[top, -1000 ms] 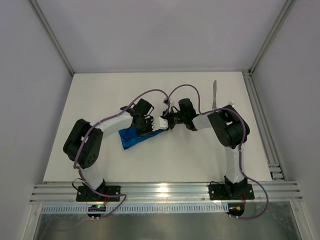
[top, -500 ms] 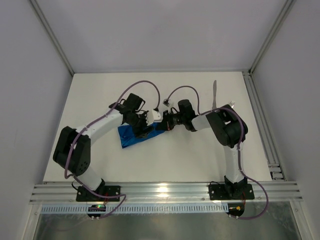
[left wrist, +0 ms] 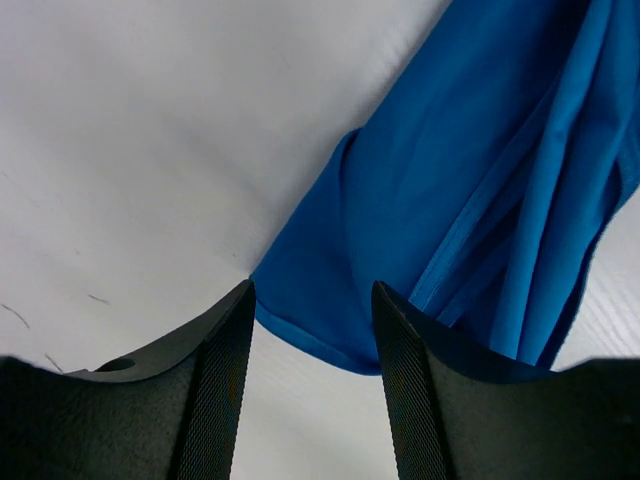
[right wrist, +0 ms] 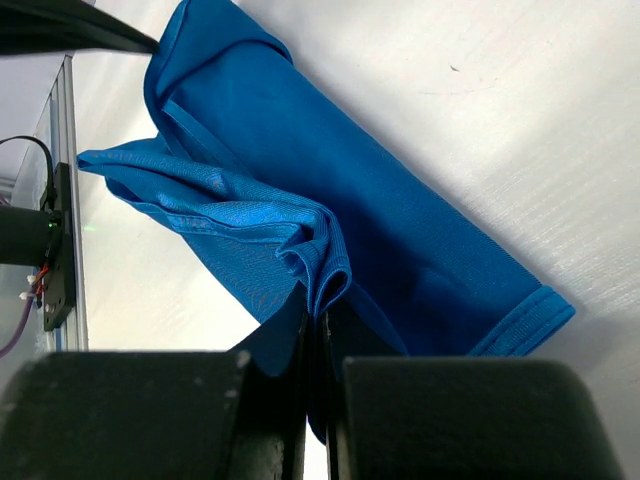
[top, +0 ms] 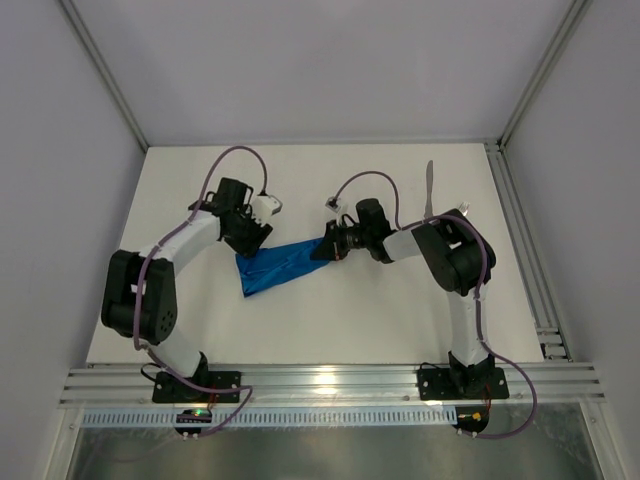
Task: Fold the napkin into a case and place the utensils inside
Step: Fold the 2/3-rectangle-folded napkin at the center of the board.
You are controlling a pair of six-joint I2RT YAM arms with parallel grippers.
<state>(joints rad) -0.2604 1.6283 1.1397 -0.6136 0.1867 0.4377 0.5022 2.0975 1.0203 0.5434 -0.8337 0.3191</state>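
The bright blue napkin (top: 281, 265) lies as a narrow, rumpled strip in the middle of the table. My right gripper (top: 322, 248) is shut on a bunched fold at its right end; the right wrist view shows the napkin (right wrist: 300, 180) pinched between the closed jaws of my right gripper (right wrist: 318, 318). My left gripper (top: 252, 240) stands open just off the strip's left end. The left wrist view has that end of the napkin (left wrist: 450, 190) lying ahead of the open left gripper (left wrist: 312, 300), with nothing between the fingers. A silver knife (top: 429, 186) lies at the back right. The fork is hard to make out.
An aluminium rail (top: 520, 230) runs along the table's right edge, close to the knife. Grey walls enclose the back and sides. The left arm's purple cable (top: 225, 160) loops above its wrist.
My left gripper opened, let go of the napkin and drew back up and to the left. My right gripper shut on the napkin's right end, and the cloth now lies less covered by my left gripper.
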